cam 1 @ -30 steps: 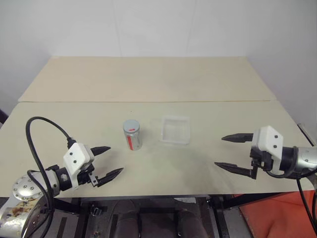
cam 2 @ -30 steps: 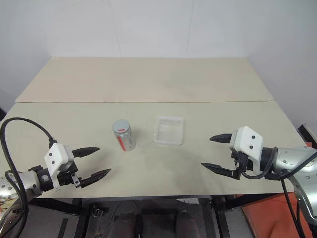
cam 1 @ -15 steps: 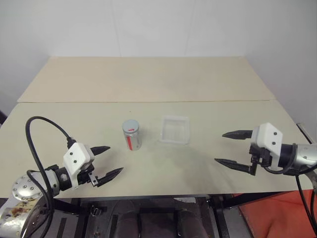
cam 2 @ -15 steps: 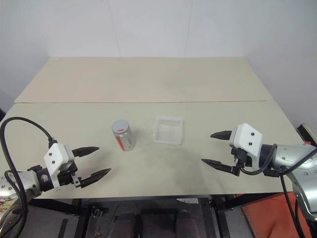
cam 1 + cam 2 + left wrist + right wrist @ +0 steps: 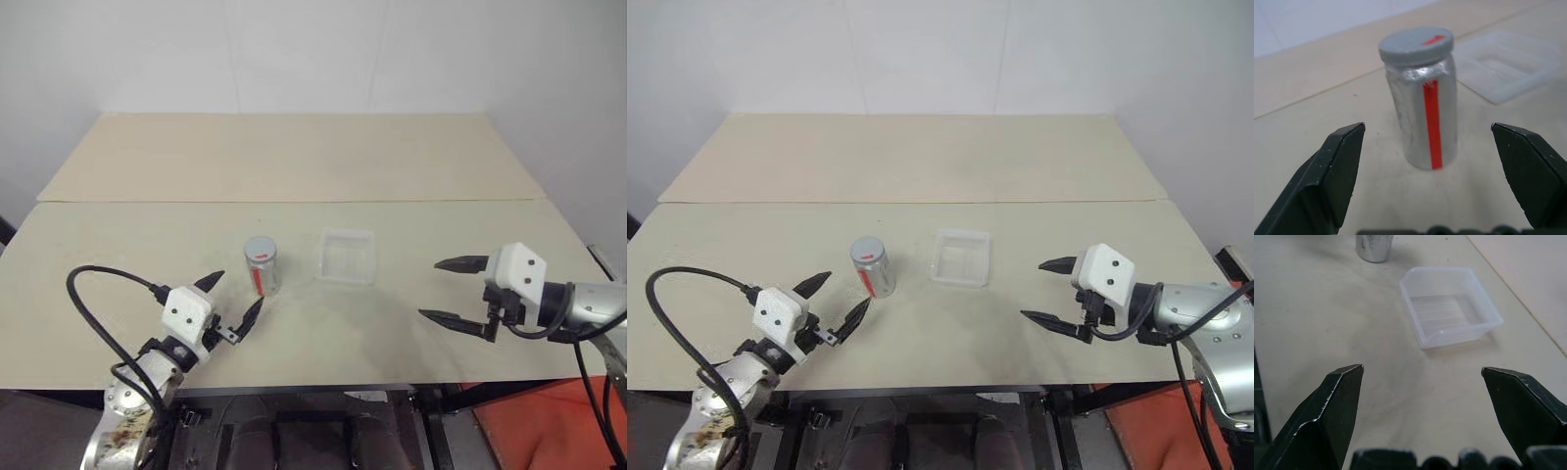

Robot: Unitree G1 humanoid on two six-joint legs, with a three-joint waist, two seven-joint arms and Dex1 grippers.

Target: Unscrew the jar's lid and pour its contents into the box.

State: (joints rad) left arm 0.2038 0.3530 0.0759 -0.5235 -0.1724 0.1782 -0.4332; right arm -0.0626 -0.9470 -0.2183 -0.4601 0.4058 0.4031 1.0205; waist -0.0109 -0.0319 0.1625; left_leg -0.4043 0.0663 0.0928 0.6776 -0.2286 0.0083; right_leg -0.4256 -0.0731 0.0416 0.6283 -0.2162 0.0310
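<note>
Over beige table (image 5: 411, 176), left gripper (image 5: 231, 299) gapes level at jar (image 5: 262, 265); right gripper (image 5: 453, 290) wide, tilted down.

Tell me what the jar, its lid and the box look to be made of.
Jar: likely metal or foil-wrapped, with a shiny, wrinkled silvery skin and a red stripe.
Lid: probably matte grey plastic, dull and smooth.
Box: thin clear plastic, see-through with a faintly ribbed floor.

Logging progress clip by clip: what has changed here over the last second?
The left claw swung in toward the jar and now points at it, open, not touching. Nothing was gripped or released. The right claw stayed open beside the box; the lid is on the jar.
</note>
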